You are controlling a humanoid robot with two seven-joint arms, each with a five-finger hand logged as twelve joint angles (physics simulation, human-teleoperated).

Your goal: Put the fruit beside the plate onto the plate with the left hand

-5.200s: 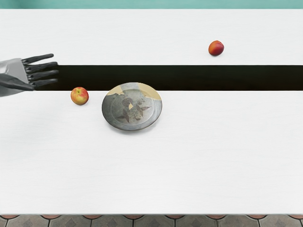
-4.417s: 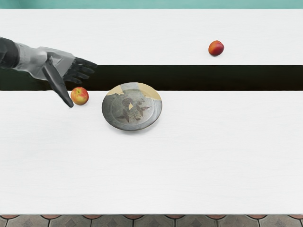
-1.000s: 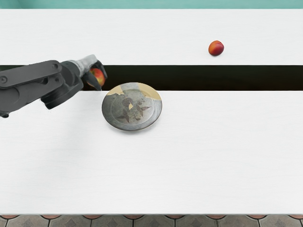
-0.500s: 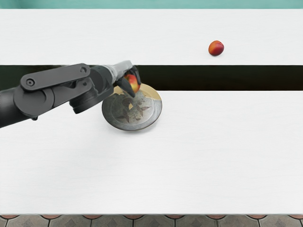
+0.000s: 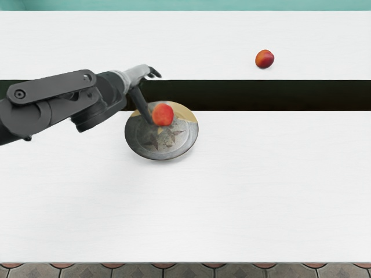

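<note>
White table (image 5: pixel 243 191) carries a grey plate (image 5: pixel 169 148), and the red-yellow fruit (image 5: pixel 163 114) sits on the plate's far part. Coming in from the picture's left, the left hand (image 5: pixel 141 87) hovers at the plate's far-left rim, fingers spread and gripping nothing, one dark finger just beside the fruit. A second fruit (image 5: pixel 264 58) lies well apart on the far surface

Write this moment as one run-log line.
left hand: open, beside fruit | fruit: on plate | second fruit: far right, apart | right hand: not in view
</note>
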